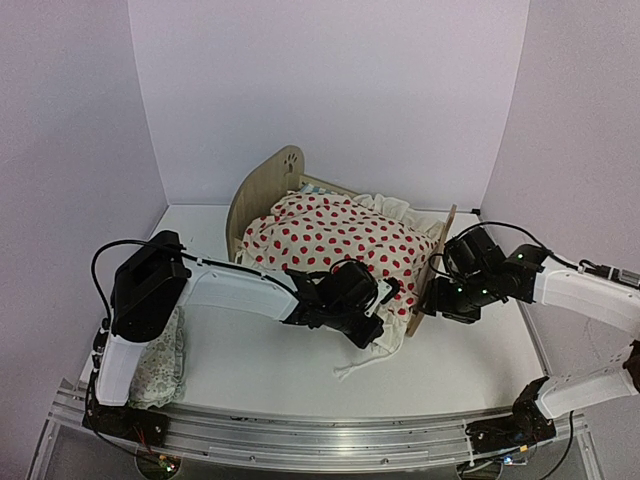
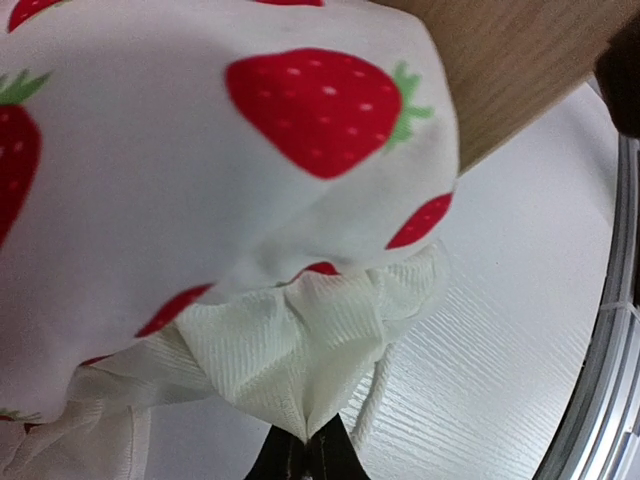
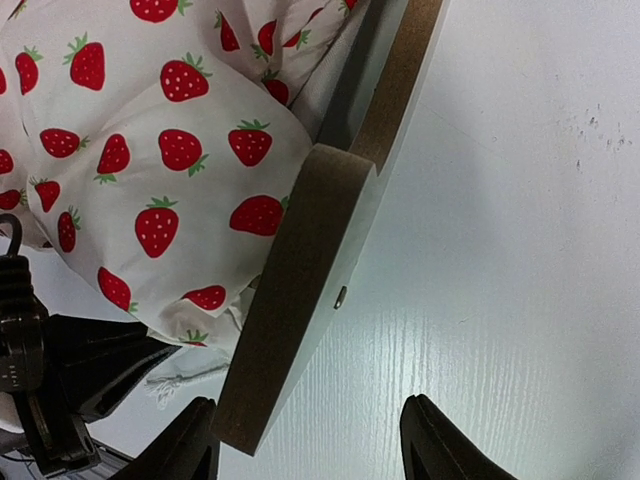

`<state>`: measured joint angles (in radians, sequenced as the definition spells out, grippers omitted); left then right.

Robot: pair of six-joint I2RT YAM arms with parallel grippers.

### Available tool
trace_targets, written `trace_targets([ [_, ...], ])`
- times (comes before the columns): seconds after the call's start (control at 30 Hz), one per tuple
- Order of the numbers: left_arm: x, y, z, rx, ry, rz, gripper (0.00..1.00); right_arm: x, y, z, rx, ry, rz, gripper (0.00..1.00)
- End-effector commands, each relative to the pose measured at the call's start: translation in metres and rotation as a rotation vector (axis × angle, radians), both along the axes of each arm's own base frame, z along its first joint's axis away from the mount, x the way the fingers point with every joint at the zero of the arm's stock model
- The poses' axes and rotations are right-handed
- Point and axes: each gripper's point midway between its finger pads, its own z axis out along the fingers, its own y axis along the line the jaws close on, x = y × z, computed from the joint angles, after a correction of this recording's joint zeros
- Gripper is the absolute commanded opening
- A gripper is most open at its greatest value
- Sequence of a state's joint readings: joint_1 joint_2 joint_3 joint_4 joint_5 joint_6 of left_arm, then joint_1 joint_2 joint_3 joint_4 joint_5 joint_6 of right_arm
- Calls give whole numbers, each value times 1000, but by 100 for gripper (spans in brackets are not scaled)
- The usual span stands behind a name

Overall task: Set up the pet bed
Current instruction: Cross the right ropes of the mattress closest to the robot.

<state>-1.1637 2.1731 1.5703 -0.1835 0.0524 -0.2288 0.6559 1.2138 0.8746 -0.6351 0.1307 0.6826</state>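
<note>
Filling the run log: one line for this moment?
left gripper: shut on ruffled cream strawberry-print blanket | right gripper: open, straddling footboard of light plywood pet bed | blanket: draped over bed

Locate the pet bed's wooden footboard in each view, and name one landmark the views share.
Top external: footboard right of centre, bed's right end.
Left wrist: probably the footboard, upper right corner.
Right wrist: footboard diagonal through the centre.
Shared landmark: strawberry blanket.

I see pet bed (image 1: 245, 210): light plywood frame, upright at table (image 1: 470, 350) middle. Rounded paw-cutout headboard (image 1: 285, 162) toward table's far-left, lower footboard (image 3: 300, 290) toward right; strawberry blanket (image 1: 330, 235) heaped over.
</note>
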Motion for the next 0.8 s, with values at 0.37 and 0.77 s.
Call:
trace_targets([
  [0.37,77,-10,122,-106,-214,151,0,-8,23,-11,125,-18,93,52],
  [0.77,84,-6,106,-64,-215,144,0,2,35,-44,152,-102,25,51],
])
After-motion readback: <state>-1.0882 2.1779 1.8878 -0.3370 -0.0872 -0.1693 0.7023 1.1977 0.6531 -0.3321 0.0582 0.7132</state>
